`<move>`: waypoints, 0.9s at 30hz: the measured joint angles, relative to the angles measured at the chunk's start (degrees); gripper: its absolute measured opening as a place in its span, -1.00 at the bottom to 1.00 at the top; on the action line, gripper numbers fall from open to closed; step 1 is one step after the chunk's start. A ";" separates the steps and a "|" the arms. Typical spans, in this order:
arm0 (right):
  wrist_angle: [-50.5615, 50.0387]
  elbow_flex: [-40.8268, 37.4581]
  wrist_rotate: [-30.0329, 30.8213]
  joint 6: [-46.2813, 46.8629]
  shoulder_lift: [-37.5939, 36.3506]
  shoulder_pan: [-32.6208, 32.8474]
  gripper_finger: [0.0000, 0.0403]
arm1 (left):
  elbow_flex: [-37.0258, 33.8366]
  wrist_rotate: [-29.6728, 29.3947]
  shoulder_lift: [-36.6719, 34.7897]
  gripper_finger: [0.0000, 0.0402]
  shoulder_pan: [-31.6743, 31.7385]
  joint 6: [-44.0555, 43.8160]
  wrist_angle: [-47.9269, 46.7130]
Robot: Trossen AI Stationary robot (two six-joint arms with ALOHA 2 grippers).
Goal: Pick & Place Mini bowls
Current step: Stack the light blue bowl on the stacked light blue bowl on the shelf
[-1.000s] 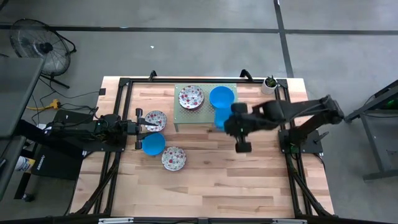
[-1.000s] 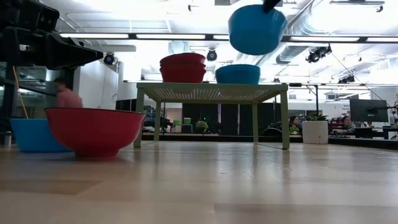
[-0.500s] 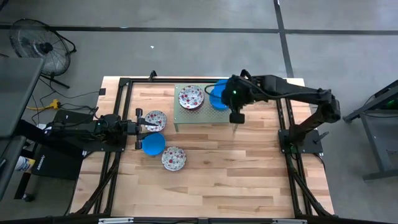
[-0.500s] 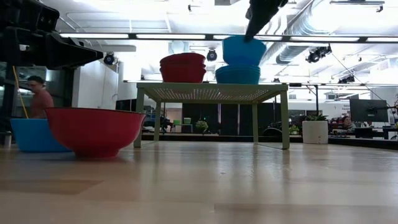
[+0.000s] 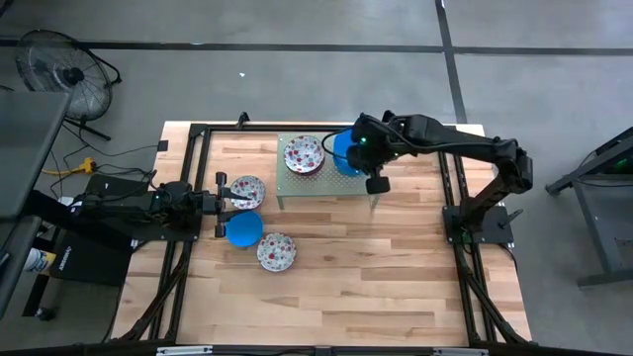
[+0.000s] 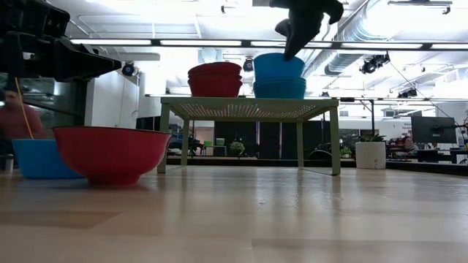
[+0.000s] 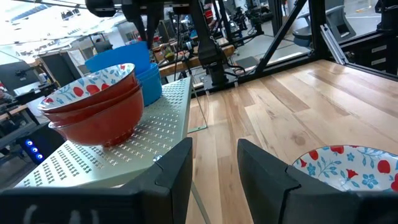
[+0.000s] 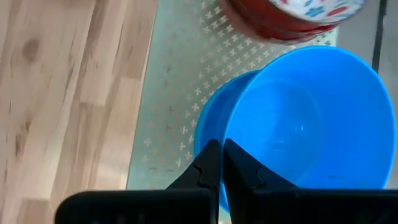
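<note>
right end effector (image 5: 358, 150) clenched on rim of smooth round blue bowl (image 5: 346, 155), nested in another on perforated green stand (image 5: 287, 183) near tabletop's far edge | left end effector (image 5: 224, 203) released, left edge

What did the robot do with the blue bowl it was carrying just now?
The right gripper, still shut on the blue bowl, carried it from in front of the green stand down onto the blue stack. The left gripper and the floral bowls stayed put.

right claw (image 5: 356, 156) over blue bowls (image 5: 343, 155)
</note>
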 joint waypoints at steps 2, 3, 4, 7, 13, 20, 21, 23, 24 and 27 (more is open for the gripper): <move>-1.25 0.00 0.00 -1.94 0.02 0.00 -1.00 | -0.02 0.00 0.02 -0.38 -0.01 0.00 0.00; -1.71 0.00 0.00 -2.93 0.03 -0.01 -1.00 | 0.00 0.00 0.02 -0.38 0.01 0.00 0.00; -2.06 0.00 -0.01 -3.95 0.20 -0.09 -1.00 | -0.02 0.00 0.02 -0.38 0.01 0.00 0.00; -2.42 0.00 0.11 -6.26 0.41 -0.13 -1.00 | 0.00 0.00 0.01 -0.38 0.00 0.00 0.00; -2.43 -0.02 0.19 -9.34 0.68 -0.13 -1.00 | -0.02 0.00 0.00 -0.38 -0.01 0.00 0.00; -2.91 -0.02 0.37 -12.16 2.70 -0.33 -1.00 | 0.00 0.00 0.02 -0.38 -0.01 0.00 0.00; -2.90 -0.02 0.38 -12.30 2.86 -0.33 -1.00 | -0.02 0.00 0.00 -0.38 0.01 0.00 0.00; -2.90 -0.02 0.73 -12.35 3.02 -0.33 -1.00 | -0.01 0.00 0.01 -0.38 -0.01 0.00 0.00; -2.89 -0.02 1.13 -12.35 3.02 -0.33 -1.00 | -0.01 0.00 0.00 -0.38 0.01 0.00 0.00; -2.90 -0.02 1.57 -12.35 3.02 -0.33 -1.00 | 0.00 0.00 0.02 -0.38 -0.01 0.00 0.00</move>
